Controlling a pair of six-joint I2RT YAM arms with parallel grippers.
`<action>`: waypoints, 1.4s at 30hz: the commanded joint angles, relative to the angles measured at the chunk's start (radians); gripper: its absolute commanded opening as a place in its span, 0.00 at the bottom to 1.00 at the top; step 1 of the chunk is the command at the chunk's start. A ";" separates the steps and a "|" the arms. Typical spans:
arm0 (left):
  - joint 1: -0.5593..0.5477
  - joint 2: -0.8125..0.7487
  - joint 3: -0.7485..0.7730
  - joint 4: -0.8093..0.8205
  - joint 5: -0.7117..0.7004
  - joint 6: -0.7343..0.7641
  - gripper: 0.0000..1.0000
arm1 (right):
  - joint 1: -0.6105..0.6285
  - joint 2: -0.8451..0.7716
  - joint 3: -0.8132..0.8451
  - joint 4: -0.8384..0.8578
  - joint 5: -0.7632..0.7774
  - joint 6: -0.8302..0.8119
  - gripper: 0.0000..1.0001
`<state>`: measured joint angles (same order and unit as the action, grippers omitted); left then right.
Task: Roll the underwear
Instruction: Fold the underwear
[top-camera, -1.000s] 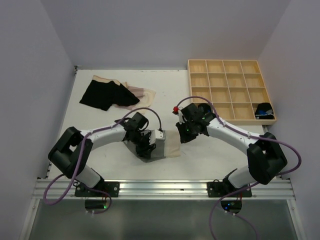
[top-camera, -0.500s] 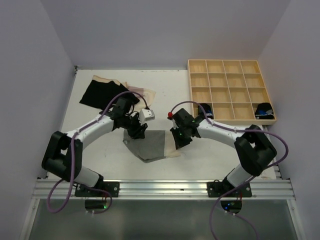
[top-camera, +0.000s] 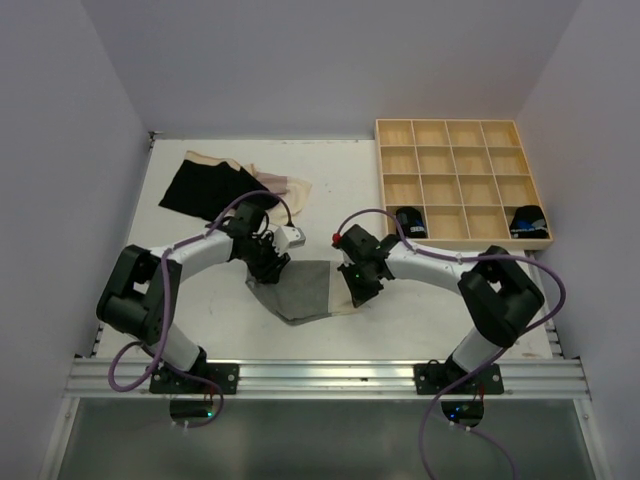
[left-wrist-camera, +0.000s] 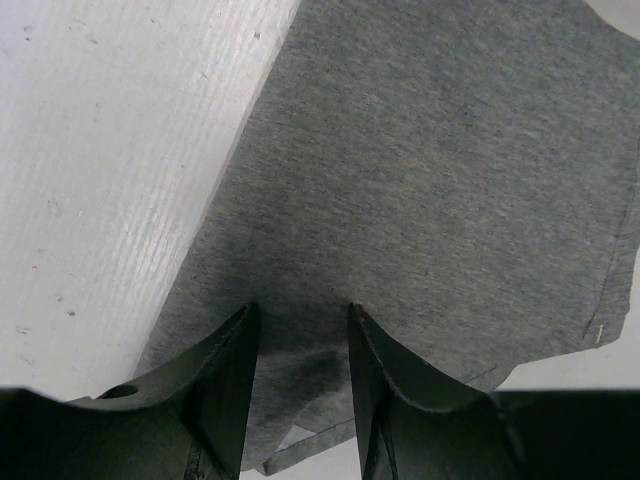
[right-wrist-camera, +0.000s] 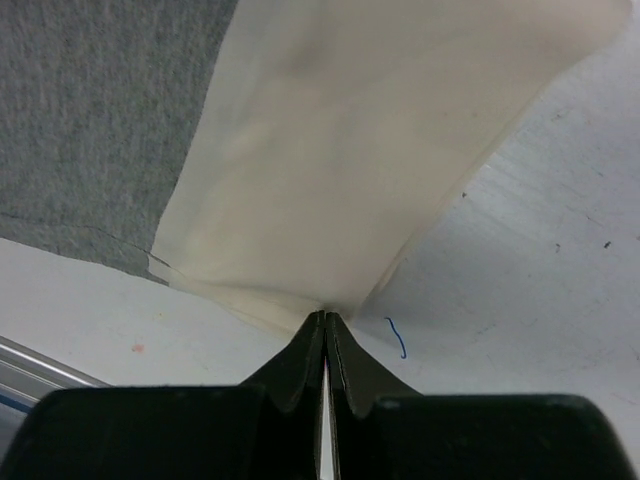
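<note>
The white tabletop (top-camera: 420, 320) has open room near its front edge. At its middle, thin, smooth grey underwear (top-camera: 300, 290) lies flat, with its own cream band along its right side. The left tool (left-wrist-camera: 300, 375) stands spread over the grey cloth's edge. The right tool (right-wrist-camera: 325, 322), pressed together, pinches the cream band's edge.

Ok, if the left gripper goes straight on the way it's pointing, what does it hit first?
The grey underwear. The left gripper points down at it with its jaws apart, fingertips just above or touching the cloth; depth is unclear. The table lies right beneath.
</note>
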<state>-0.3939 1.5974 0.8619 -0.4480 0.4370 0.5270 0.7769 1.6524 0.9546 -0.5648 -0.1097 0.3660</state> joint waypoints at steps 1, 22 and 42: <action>0.003 0.001 -0.006 0.032 -0.027 0.002 0.44 | 0.001 -0.065 0.013 -0.072 0.042 -0.018 0.06; 0.003 0.007 0.006 0.025 -0.020 -0.002 0.45 | 0.016 0.001 0.003 0.012 0.002 0.033 0.27; 0.003 0.004 0.006 0.020 -0.026 0.002 0.46 | 0.019 -0.108 -0.011 -0.093 0.036 -0.006 0.00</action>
<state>-0.3939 1.6024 0.8577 -0.4412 0.4248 0.5266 0.7921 1.5635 0.9455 -0.6209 -0.0868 0.3763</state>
